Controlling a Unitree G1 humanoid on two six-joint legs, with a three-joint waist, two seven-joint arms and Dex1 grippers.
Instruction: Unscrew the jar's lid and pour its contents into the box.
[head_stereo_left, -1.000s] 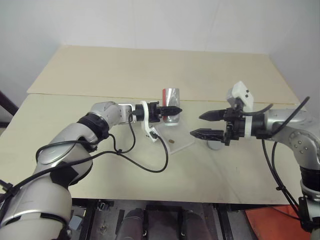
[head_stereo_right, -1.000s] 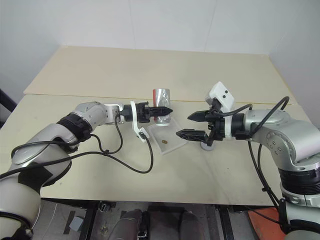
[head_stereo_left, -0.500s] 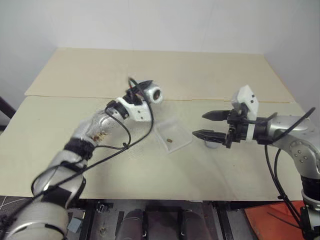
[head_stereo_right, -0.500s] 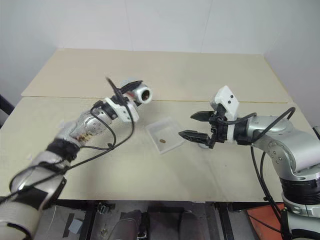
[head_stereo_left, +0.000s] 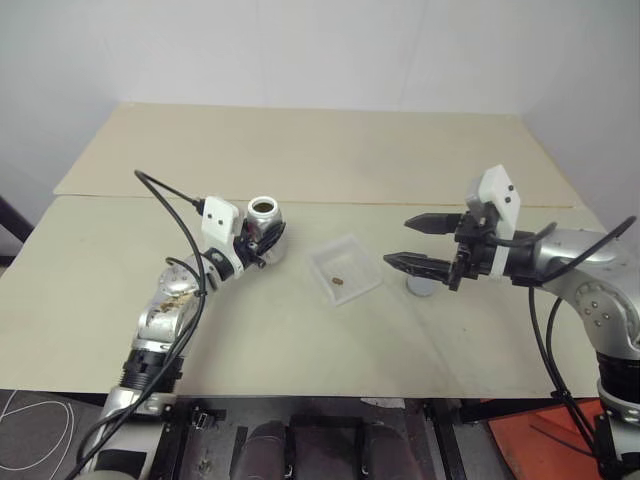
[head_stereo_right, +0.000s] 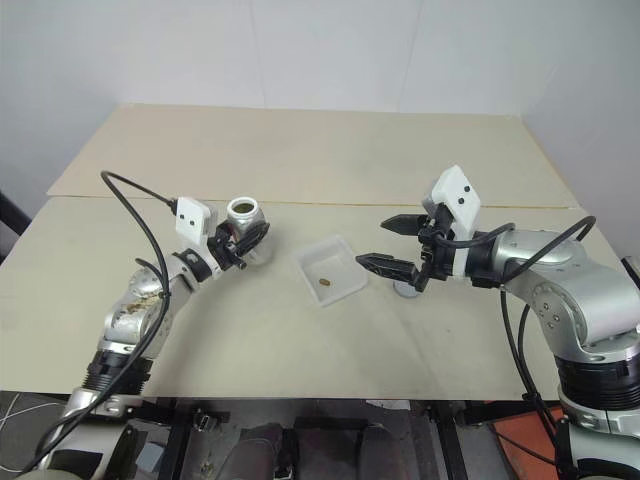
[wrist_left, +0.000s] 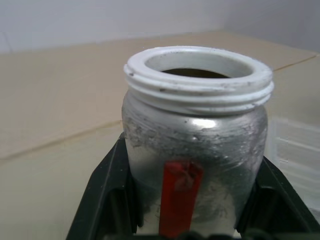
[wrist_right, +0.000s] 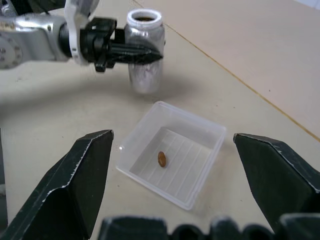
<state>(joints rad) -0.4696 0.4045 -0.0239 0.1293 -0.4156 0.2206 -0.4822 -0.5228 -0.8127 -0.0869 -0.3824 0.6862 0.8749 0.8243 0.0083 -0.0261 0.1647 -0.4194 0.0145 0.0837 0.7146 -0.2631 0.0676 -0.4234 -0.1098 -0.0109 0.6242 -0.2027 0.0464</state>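
My two head eyes are looking forward and down from above over the table (head_stereo_left: 330, 140), taking in both of my arms at a middling distance; they are sharing nearly the whole scene, the right eye seeing it shifted slightly sideways. My left wrist camera is looking along its fingers (wrist_left: 107, 190), sitting very close to the jar (wrist_left: 195, 145), with the table stretching behind. My right wrist camera is facing down and across past its fingers (wrist_right: 80, 175), standing farther off, and is sharing the box (wrist_right: 172, 155), the jar and my left gripper (wrist_right: 145, 52) with the head views.
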